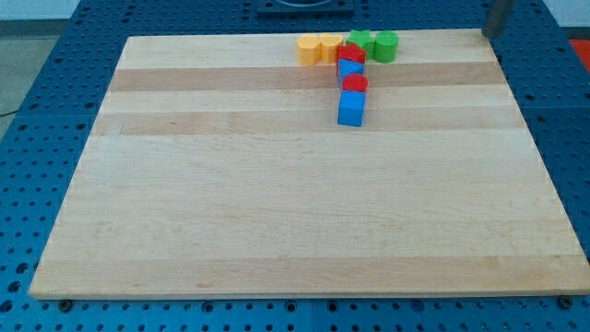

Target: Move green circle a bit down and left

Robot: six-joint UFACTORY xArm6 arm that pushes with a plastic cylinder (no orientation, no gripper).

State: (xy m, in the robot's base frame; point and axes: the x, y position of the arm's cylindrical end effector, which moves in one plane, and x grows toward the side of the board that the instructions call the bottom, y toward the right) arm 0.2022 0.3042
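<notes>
Green circle, at the table's top edge touching the green star, looks light, rigid and easily slid, so I judge my tip, without jaws, should push its upper-right side.

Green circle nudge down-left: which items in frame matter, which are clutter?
Job:
green circle, at the cluster's right end near the view's top
my tip, upper right, off the board's corner

Clutter:
green star
two yellow blocks
two red blocks
two blue blocks
</notes>
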